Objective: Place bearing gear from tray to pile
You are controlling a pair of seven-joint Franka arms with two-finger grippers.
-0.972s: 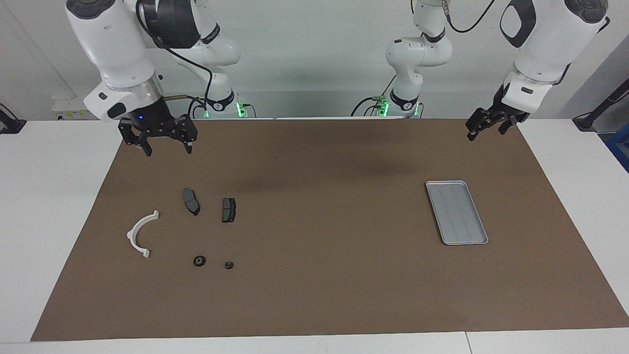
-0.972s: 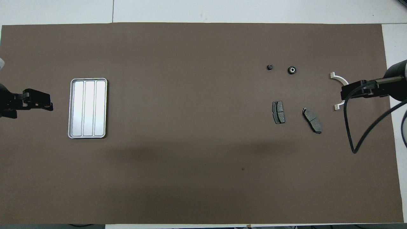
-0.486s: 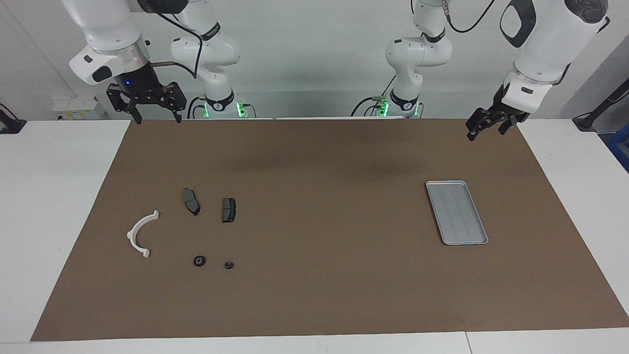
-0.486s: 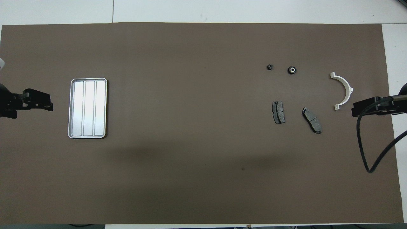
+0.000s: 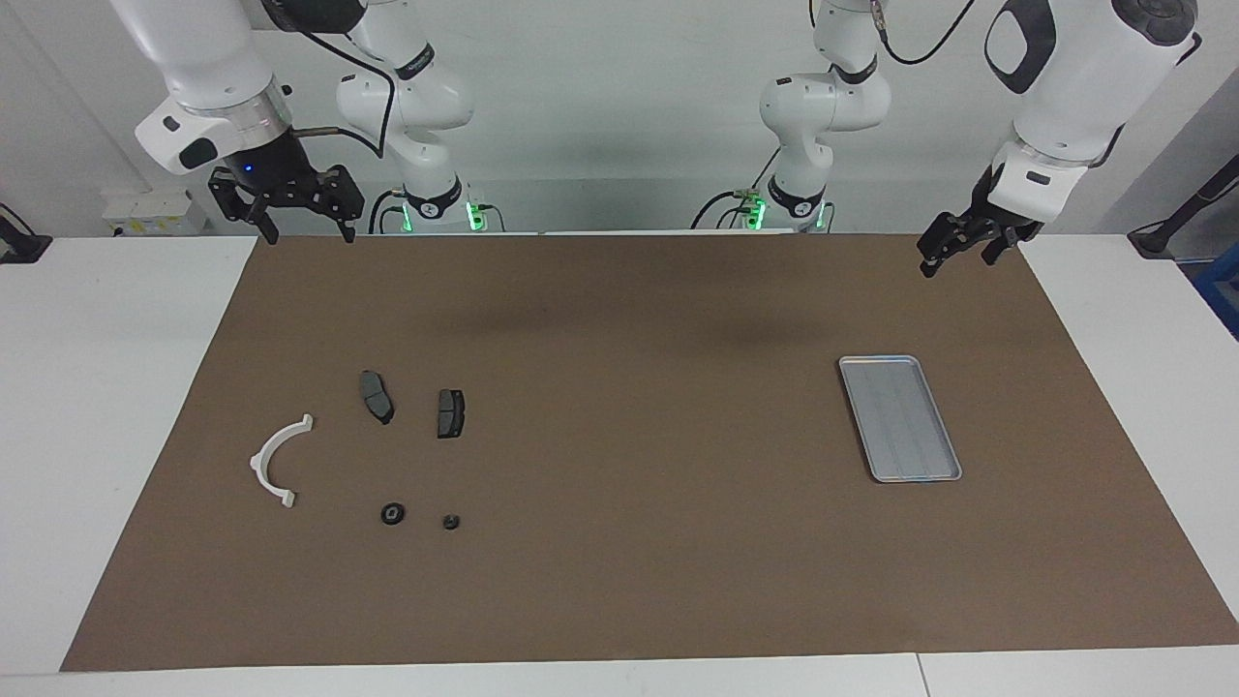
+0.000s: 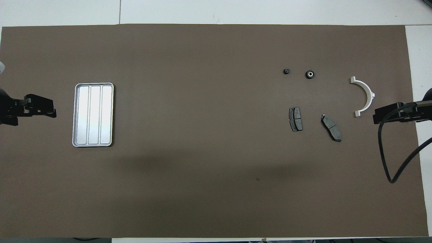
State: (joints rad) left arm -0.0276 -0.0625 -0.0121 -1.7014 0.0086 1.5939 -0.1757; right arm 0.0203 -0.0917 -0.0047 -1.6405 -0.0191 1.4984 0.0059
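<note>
Tray (image 5: 876,360) sits bare, below the left gripper (image 5: 956,263), jaws apart, empty. Bearing gear (image 5: 392,513) lies low in frame beside the pile (image 5: 257,463), well below the right gripper (image 5: 307,236), the nearer claw, also spread and empty

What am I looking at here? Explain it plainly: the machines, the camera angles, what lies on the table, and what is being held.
These are two white robot arms, each ending in a black two-finger hand. One picture looks at the robots from across the table. The other looks steeply down from above their own end.

A brown mat covers the table. Toward the left arm's end lies a silver tray, with nothing in it. Toward the right arm's end lie a white half-ring, two dark pads and, farther from the robots, two small round black parts.

The right hand hangs over the mat's edge at its own end. The left hand hangs over the mat at its own end. Both are open and hold nothing.
</note>
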